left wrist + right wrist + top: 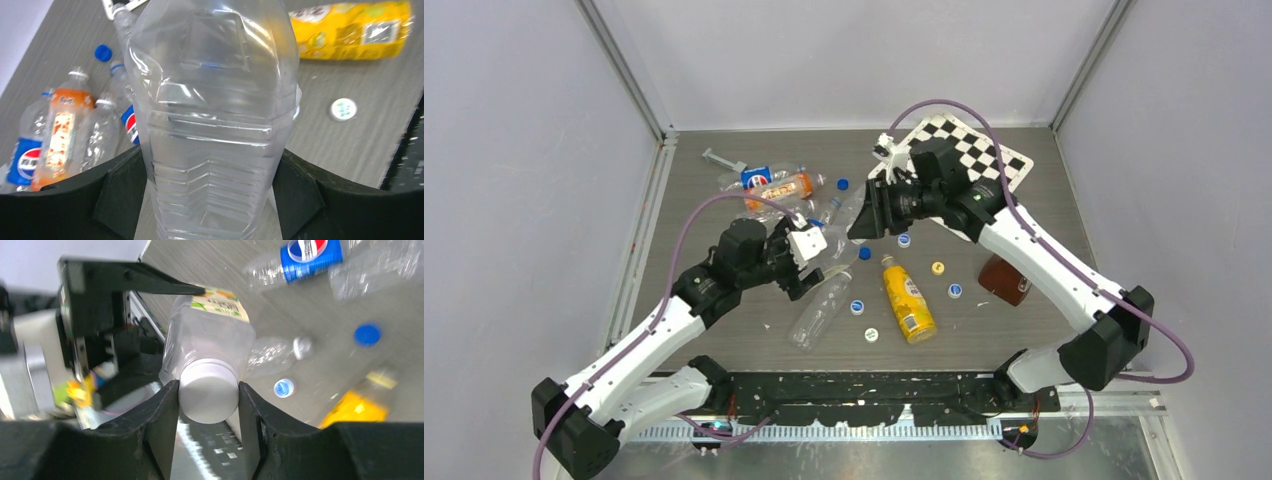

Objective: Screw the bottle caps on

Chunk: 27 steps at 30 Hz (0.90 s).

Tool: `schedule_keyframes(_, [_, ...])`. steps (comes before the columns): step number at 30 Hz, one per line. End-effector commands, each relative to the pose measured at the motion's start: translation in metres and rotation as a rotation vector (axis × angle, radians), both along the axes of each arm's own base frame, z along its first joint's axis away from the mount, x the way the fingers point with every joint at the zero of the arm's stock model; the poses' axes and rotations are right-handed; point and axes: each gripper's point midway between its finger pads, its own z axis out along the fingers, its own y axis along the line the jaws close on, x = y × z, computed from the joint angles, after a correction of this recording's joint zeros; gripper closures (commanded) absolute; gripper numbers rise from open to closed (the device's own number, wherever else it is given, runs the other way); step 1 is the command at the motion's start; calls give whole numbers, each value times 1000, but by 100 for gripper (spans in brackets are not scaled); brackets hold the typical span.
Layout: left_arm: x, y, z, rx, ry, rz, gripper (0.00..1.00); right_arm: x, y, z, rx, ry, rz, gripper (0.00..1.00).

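Observation:
My left gripper point(210, 197) is shut on the lower body of a wide squarish clear bottle point(215, 100), a finger pressed to each side, holding it off the table. A white cap point(208, 394) sits on that bottle's point(212, 332) neck. My right gripper point(208, 407) is shut on the cap, both pads against its sides. From above, the two grippers meet over the table's middle, the left gripper point(821, 262) below and left of the right gripper point(861, 222). A slim clear bottle point(819, 310) lies uncapped near the front. Several loose caps lie about, such as a blue cap point(857, 307) and a yellow cap point(938, 268).
A yellow bottle point(907, 298) lies right of centre. Pepsi-labelled and orange-labelled bottles point(769, 183) are heaped at the back left. A checkerboard point(999, 155) lies at the back right, and a brown object point(1004, 280) rests under my right arm.

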Motion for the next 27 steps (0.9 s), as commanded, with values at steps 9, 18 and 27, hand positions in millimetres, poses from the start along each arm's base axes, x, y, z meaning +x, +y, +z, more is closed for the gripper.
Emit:
schedule_keyframes(9, [33, 20, 46, 23, -382, 192, 100, 23, 20, -15, 123, 402, -612, 67])
schedule_keyframes(18, [24, 9, 33, 54, -293, 113, 100, 0, -9, 56, 61, -107, -292, 40])
schedule_keyframes(27, [-9, -20, 23, 26, -172, -123, 100, -60, -23, 52, 21, -482, 200, 38])
